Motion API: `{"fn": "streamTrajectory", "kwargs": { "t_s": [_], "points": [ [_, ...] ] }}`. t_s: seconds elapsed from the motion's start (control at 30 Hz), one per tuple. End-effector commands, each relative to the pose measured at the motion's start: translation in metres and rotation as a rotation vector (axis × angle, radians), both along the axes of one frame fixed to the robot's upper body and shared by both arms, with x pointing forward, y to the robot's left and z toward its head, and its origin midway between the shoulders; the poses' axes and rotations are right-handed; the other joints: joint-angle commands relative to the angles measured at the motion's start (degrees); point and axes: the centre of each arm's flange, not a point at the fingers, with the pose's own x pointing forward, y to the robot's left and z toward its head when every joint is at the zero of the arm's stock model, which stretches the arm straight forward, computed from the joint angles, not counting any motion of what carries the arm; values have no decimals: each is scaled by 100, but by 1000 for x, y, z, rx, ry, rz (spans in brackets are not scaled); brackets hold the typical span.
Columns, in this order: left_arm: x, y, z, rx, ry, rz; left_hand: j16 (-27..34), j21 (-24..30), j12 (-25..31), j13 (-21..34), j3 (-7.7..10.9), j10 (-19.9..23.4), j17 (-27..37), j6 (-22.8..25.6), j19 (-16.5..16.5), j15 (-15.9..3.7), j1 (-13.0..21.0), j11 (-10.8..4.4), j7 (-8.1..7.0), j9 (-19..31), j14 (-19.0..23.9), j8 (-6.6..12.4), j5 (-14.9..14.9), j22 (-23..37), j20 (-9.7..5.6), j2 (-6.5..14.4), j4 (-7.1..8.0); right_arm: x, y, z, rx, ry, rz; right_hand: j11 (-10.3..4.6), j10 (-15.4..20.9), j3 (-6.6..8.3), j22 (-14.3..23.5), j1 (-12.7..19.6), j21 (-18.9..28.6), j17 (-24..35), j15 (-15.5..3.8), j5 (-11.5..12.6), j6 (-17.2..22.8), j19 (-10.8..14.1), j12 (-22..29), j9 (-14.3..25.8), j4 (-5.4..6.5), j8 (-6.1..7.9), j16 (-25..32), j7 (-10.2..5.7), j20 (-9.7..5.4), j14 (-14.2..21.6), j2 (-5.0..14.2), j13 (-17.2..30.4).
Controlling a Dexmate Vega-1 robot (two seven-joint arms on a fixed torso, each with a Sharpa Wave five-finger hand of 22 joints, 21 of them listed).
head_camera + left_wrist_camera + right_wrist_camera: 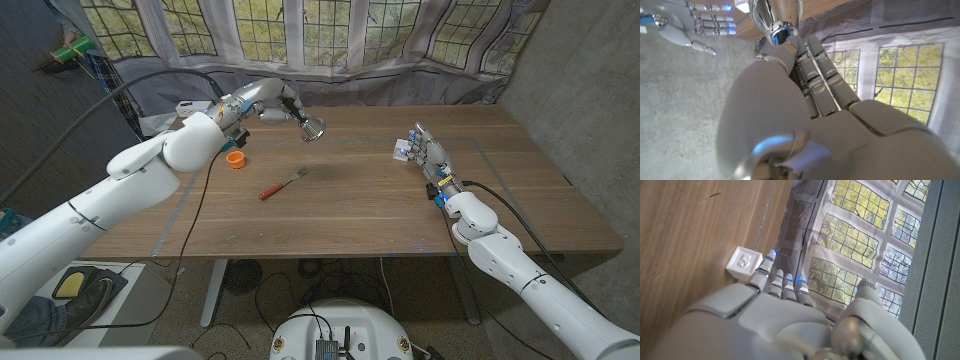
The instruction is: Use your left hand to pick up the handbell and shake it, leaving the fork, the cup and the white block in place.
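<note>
The bench (380,200) carries everything but the handbell (311,127), which the left hand (270,100) clamps aloft over its far side. A loose grip could fling it out mid-shake. The right hand (428,155) waits with fingers apart, held well above the white block (401,151); the fork (283,184) and orange cup (235,159) lie below, clear.

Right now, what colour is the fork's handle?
Red-orange; the fork has a silver head. It shows best in the head view, lying on the table.
</note>
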Motion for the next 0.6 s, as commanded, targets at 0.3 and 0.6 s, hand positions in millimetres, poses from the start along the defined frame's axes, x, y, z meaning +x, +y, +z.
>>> {"fn": "streamTrajectory", "kwargs": {
  "t_s": [0.3, 0.6],
  "points": [
    [-74, 3, 24, 393, -403, 649, -10, 62, 201, 1958, 70, 95, 28, -10, -62, -560, -50, -85, -50, 31, 507, 36, 26, 19, -4, 1, 34, 5, 5, -4, -5, 8, 26, 52, 24, -29, 11, 59, -3, 29, 15, -19, 5, 52, 4, 20, 13, 7, -15, 39, -33, 19, -13, 33],
    [-94, 6, 45, 403, -566, 795, -10, 80, 176, 1975, 76, 105, 36, -6, -88, -570, -66, -124, -75, 32, 512, 41, 22, 17, -21, 2, 41, 0, 4, -7, -6, 12, 22, 47, 30, -27, 11, 65, -4, 28, 14, -17, 4, 51, 6, 20, 11, 6, -17, 40, -33, 17, -9, 33]
  ]
}}
